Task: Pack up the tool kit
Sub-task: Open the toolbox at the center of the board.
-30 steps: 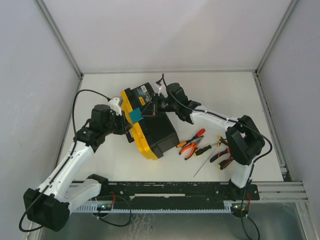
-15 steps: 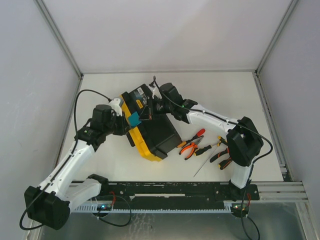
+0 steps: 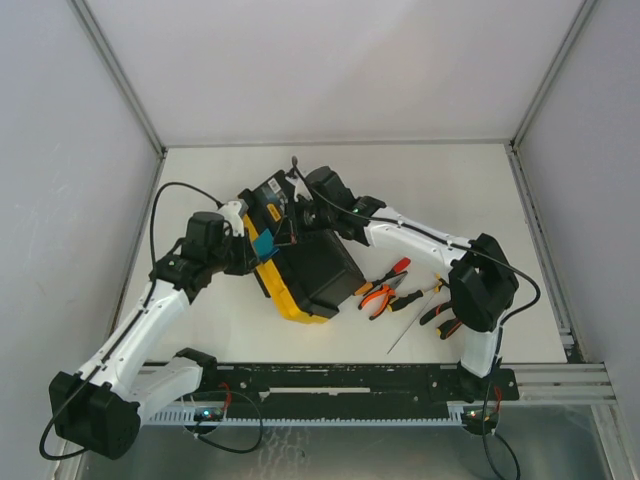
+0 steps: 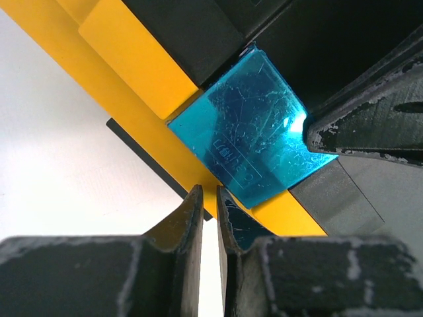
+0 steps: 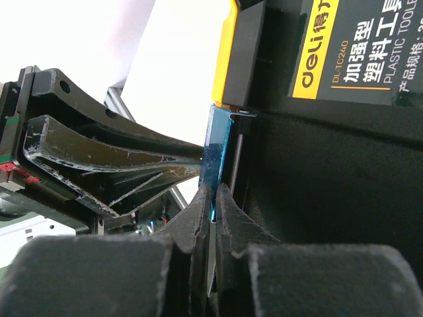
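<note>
The black toolbox (image 3: 318, 265) with its yellow lid (image 3: 283, 295) lies tilted at mid-table. Its teal latch (image 3: 263, 243) stands out from the lid's side. My right gripper (image 3: 288, 228) reaches in from the right and is shut on the latch's thin edge (image 5: 217, 145). From the left, my left gripper (image 3: 248, 252) meets the lid's rim just below the latch (image 4: 251, 132). Its jaws are nearly together, their tips on the yellow rim (image 4: 132, 46). Pliers (image 3: 380, 295) and a screwdriver (image 3: 410, 325) lie loose on the table to the right.
More orange-handled pliers (image 3: 445, 315) and a red-handled tool (image 3: 396, 268) lie near the right arm's base. The toolbox's label (image 5: 350, 46) faces the right wrist camera. White walls enclose the table on three sides; a black rail (image 3: 330, 378) runs along the near edge.
The toolbox has turned a little. My right gripper moved left with the latch. The left gripper stayed at the lid's rim.
</note>
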